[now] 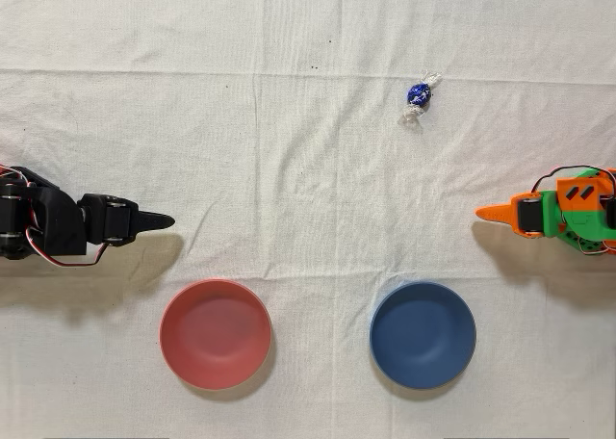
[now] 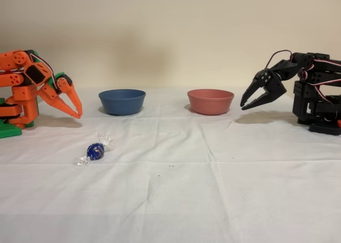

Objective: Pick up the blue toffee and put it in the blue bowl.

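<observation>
In the overhead view the blue toffee [image 1: 419, 95] lies diagonally, twisted ends toward upper-right and lower-left; the pincer [image 2: 76, 111] seems closed, empty.

- I see a white cloth [image 2: 213, 189] covering the whole table, creased in straight fold lines and lightly wrinkled.
- Behind the table in my fixed view stands a plain beige wall [image 2: 170, 35], bare and unevenly lit.
- The light is soft, throwing faint shadows on the cloth; a few dark specks dot it.
</observation>
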